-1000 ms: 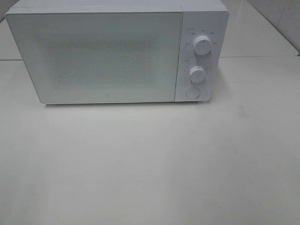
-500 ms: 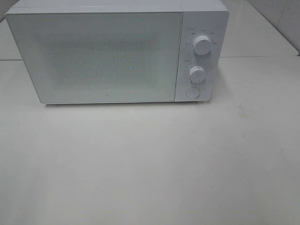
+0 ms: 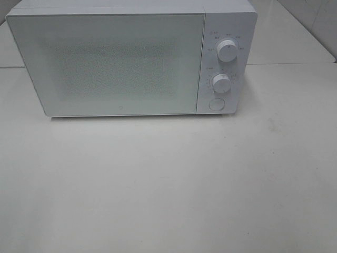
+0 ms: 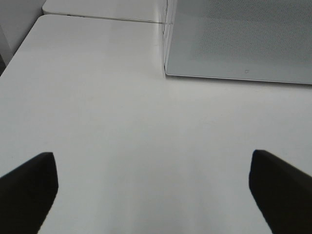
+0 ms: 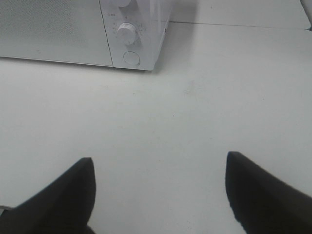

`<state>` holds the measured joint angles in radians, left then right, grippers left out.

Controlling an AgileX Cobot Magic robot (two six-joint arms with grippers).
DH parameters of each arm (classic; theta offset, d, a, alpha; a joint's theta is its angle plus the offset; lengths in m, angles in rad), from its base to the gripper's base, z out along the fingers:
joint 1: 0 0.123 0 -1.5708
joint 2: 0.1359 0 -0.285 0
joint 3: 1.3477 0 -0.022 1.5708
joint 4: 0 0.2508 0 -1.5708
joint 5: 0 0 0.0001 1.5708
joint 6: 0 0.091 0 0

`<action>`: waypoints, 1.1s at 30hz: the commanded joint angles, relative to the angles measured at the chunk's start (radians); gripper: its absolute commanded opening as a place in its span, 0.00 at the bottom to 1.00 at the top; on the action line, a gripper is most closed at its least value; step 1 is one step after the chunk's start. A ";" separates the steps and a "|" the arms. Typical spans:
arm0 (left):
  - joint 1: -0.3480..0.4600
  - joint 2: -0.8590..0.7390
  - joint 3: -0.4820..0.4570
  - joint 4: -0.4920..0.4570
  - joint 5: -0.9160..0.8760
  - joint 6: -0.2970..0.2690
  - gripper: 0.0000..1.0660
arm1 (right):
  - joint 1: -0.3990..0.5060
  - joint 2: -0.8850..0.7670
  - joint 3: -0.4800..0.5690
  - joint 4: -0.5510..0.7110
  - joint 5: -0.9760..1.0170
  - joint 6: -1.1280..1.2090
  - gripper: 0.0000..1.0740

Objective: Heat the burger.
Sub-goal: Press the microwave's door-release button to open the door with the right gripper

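Note:
The burger is out of view in every frame. A white microwave (image 3: 131, 58) stands at the back of the white table (image 3: 168, 184), its door (image 3: 108, 63) shut. Two knobs (image 3: 227, 51) and a round button (image 3: 216, 104) sit on its right panel. Neither arm shows in the high view. In the left wrist view my left gripper (image 4: 153, 183) stands open over bare table, short of the microwave's left front corner (image 4: 165, 73). In the right wrist view my right gripper (image 5: 158, 187) is open too, with nothing between its dark fingers (image 5: 68, 195), some way in front of the control panel (image 5: 129, 39).
A seam between table tops runs behind the microwave (image 4: 102, 17). A tiled wall corner shows at the far right (image 3: 321, 21).

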<state>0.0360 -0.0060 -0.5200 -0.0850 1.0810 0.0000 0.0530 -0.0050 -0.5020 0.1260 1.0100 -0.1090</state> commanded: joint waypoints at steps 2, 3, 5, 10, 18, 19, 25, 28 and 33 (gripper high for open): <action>0.002 -0.003 0.002 -0.005 -0.011 0.000 0.94 | -0.006 -0.020 -0.023 0.006 -0.065 -0.006 0.69; 0.002 -0.003 0.002 -0.005 -0.011 0.000 0.94 | -0.006 -0.014 -0.027 0.008 -0.090 -0.006 0.69; 0.002 -0.003 0.002 -0.005 -0.011 0.000 0.94 | -0.006 0.005 -0.029 0.013 -0.145 -0.006 0.69; 0.002 -0.003 0.002 -0.005 -0.011 0.000 0.94 | -0.006 0.101 -0.026 0.031 -0.294 -0.006 0.69; 0.002 -0.003 0.002 -0.005 -0.011 0.000 0.94 | -0.006 0.241 0.017 0.030 -0.501 -0.006 0.69; 0.002 -0.003 0.002 -0.005 -0.011 0.000 0.94 | -0.006 0.241 0.017 0.030 -0.501 -0.006 0.69; 0.002 -0.003 0.002 -0.005 -0.011 0.000 0.94 | -0.006 0.365 0.045 0.030 -0.622 -0.006 0.69; 0.002 -0.003 0.002 -0.005 -0.011 0.000 0.94 | -0.006 0.430 0.047 0.030 -0.659 -0.006 0.69; 0.002 -0.003 0.002 -0.005 -0.011 0.000 0.94 | -0.006 0.528 0.047 0.030 -0.715 -0.006 0.69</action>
<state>0.0360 -0.0060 -0.5200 -0.0850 1.0810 0.0000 0.0530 0.5190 -0.4580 0.1570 0.3130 -0.1090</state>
